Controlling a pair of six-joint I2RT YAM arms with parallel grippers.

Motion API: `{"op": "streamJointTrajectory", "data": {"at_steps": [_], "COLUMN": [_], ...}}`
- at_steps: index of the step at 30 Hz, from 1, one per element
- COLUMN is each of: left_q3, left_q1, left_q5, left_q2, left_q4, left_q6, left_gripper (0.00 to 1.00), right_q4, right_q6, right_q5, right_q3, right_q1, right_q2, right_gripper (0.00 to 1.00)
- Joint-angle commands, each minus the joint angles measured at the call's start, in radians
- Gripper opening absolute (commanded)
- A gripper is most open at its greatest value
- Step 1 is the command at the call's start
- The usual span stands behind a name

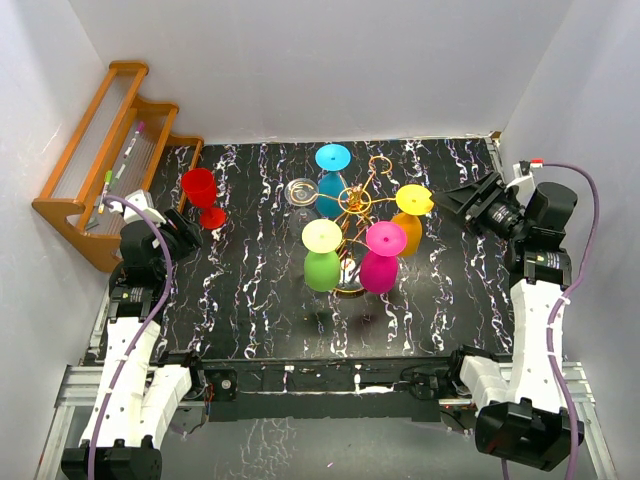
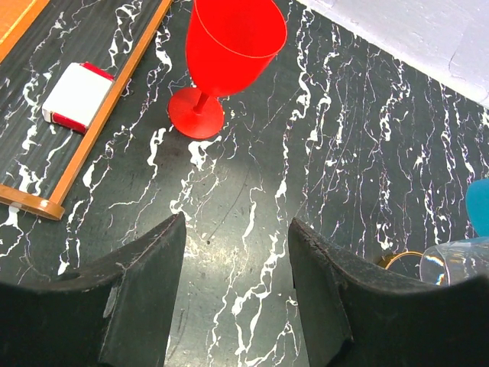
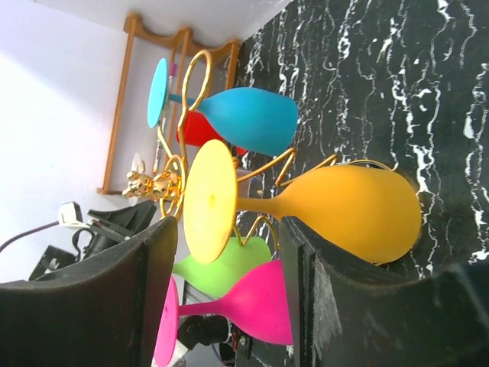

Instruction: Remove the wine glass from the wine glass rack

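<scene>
The gold wine glass rack (image 1: 353, 205) stands mid-table with several coloured glasses hanging bowl-down: blue (image 1: 331, 185), orange (image 1: 408, 228), pink (image 1: 381, 260), green (image 1: 321, 260) and a clear one (image 1: 299, 192). A red wine glass (image 1: 202, 195) stands upright on the table at the left. My right gripper (image 1: 450, 200) is open, level with the orange glass (image 3: 348, 210) and just right of it; that glass's yellow foot (image 3: 208, 200) shows between its fingers. My left gripper (image 2: 237, 229) is open over bare table, a little short of the red glass (image 2: 229, 53).
An orange wooden slatted shelf (image 1: 110, 160) leans at the back left, holding pens. A small white and red box (image 2: 76, 95) lies beside its rail. White walls close in the black marbled table (image 1: 260, 310) on three sides.
</scene>
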Motion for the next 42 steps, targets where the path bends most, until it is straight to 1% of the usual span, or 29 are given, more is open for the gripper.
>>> {"op": "streamJointTrajectory", "data": {"at_steps": [1,4,7,14,24,32,38,40,42], "left_q3": [-0.012,-0.013,-0.014,-0.014,-0.015,-0.015,-0.014,-0.013,-0.014], "left_q1": [0.004,0.004,0.003,0.004,0.003,0.004,0.003,0.004,0.003], "left_q5": [0.012,0.013,0.015,0.014,0.020,0.020,0.018,0.018,0.019], "left_q2": [-0.019,-0.018,-0.017,-0.016,-0.010,-0.002,0.006,0.007,0.008], "left_q4": [0.010,0.011,0.009,0.004,0.005,0.007,0.010,0.011,0.011], "left_q6": [0.001,0.001,-0.001,0.000,-0.004,-0.002,-0.001,0.000,0.000], "left_gripper": [0.54,0.54,0.54,0.54,0.54,0.54,0.54,0.54,0.54], "right_q4": [0.103,0.114,0.119,0.118,0.195,0.182,0.155,0.142,0.137], "right_q6": [0.021,0.023,0.023,0.000,0.016,-0.004,-0.010,-0.011,-0.007], "right_q5": [-0.083,-0.107,-0.113,-0.108,-0.108,-0.108,-0.098,-0.091,-0.078], "right_q3": [-0.006,-0.018,-0.029,-0.032,-0.041,-0.013,0.000,0.007,0.011], "right_q1": [-0.003,0.001,0.007,0.016,0.027,0.047,0.052,0.052,0.052], "right_q2": [-0.033,-0.034,-0.029,0.000,0.039,0.077,0.077,0.071,0.061], "right_gripper": [0.56,0.50,0.47,0.45,0.42,0.31,0.12,0.09,0.08]}}
